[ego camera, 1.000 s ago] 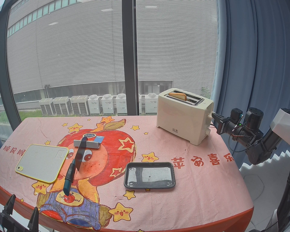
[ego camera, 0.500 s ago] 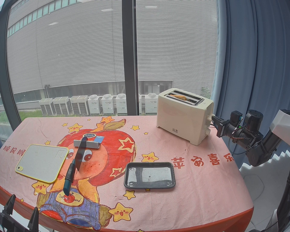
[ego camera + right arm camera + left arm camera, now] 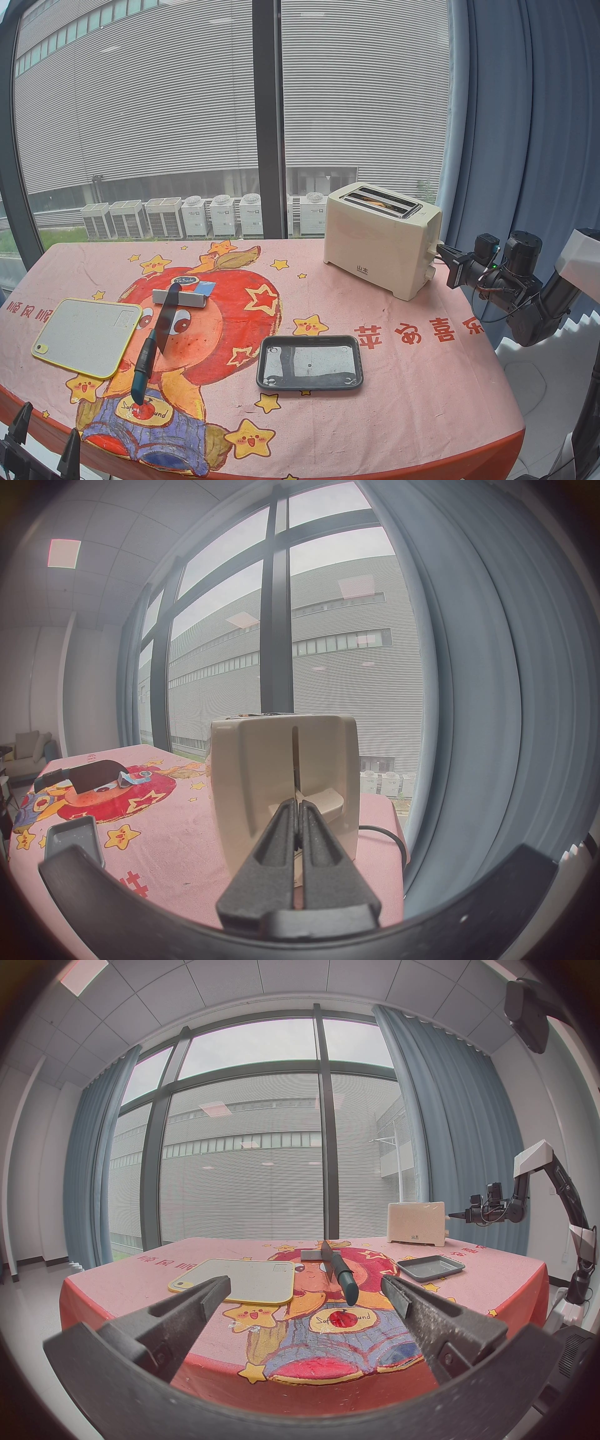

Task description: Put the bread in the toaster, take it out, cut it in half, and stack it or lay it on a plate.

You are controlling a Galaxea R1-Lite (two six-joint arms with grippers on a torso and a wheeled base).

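bread [image 3: 377,203] mostly hidden in toaster [image 3: 375,250] slot | lever [image 3: 331,800] partly behind R gripper [image 3: 298,805] | L gripper [image 3: 47,431] cut off, head view btm edge

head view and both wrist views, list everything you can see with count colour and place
toaster: 1, cream, far right of the table
bread: 1, golden brown, sunk low in the toaster's slot
plate: 1, black, near middle of the table
cutting board: 1, white with yellow-green edge, left side
knife: 1, dark blade, teal handle, just right of the cutting board
knife rest: 1, grey, under the blade tip
tablecloth: 1, pink with cartoon print
curtain: blue, right of the window
right gripper: fingers shut, at the toaster's side lever
left gripper: fingers open, off the table's near left edge
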